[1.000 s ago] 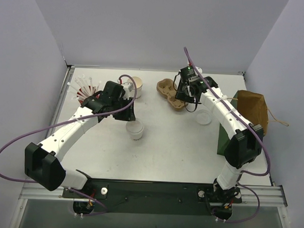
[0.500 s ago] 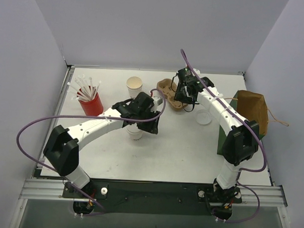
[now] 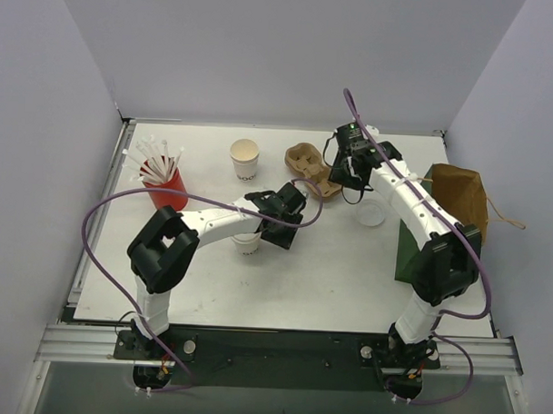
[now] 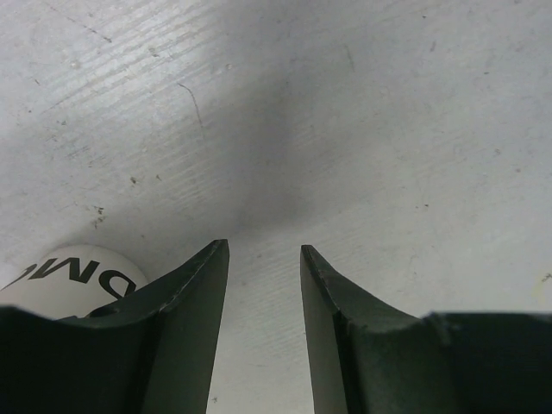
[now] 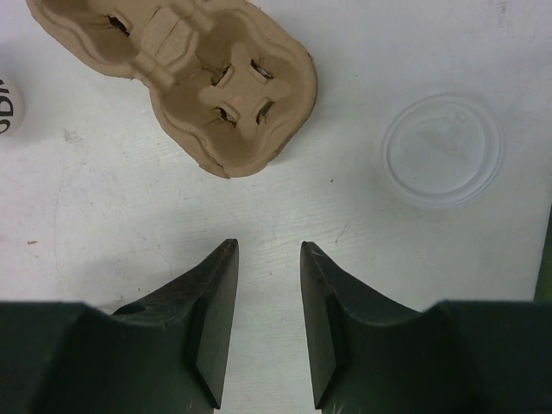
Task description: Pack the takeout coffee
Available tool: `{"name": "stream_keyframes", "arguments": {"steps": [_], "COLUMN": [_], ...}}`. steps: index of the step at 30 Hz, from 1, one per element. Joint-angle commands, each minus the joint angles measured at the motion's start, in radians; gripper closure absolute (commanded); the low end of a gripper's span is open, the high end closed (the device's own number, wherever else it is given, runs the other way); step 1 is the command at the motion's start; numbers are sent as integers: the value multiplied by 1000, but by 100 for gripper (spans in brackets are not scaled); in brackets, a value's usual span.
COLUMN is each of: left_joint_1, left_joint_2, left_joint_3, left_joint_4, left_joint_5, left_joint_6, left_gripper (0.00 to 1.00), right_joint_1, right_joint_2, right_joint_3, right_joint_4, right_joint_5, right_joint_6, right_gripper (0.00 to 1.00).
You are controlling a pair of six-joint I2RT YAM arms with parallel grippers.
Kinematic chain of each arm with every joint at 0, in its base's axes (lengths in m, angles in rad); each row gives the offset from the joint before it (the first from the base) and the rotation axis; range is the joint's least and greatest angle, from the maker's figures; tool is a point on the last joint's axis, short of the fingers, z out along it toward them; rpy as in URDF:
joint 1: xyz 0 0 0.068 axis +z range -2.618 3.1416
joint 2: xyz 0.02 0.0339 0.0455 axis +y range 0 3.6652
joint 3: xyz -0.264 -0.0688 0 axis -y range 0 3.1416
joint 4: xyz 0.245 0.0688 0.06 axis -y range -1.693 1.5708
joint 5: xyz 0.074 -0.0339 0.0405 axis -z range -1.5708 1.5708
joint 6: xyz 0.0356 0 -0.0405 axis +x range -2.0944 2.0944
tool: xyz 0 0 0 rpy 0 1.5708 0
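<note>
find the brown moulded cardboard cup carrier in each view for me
Top external: the brown moulded cardboard cup carrier lies at the far middle of the table.
Left wrist: not in it.
Right wrist: it fills the upper left of the picture.
Shared landmark: the clear round plastic lid lies to the carrier's right in both views that show it.

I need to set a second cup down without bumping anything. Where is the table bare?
Barest: the near table, between the lidded cup, the paper bag and the near edge. Crowded: the far row of straw cup, open cup, carrier and clear lid.
</note>
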Motion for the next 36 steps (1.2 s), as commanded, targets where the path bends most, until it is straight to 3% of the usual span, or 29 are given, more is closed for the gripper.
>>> {"name": "stream_keyframes", "arguments": {"steps": [1, 22, 36], "left_joint_1": [-1, 80, 203], "left_joint_2": [13, -30, -96], "left_joint_3": [3, -157, -235], "left_joint_4": [45, 72, 38], "left_joint_5": [-89, -126, -145], "left_joint_6": [6, 6, -6], "left_gripper": [51, 51, 51], "right_joint_1": [-6, -3, 8], "right_joint_2": [-68, -49, 115], "right_joint_3": [-23, -57, 60], "right_joint_4": [-3, 26, 46], "right_joint_5": [26, -29, -66], "right_joint_6": [13, 10, -2], "right_gripper": [69, 69, 69]}}
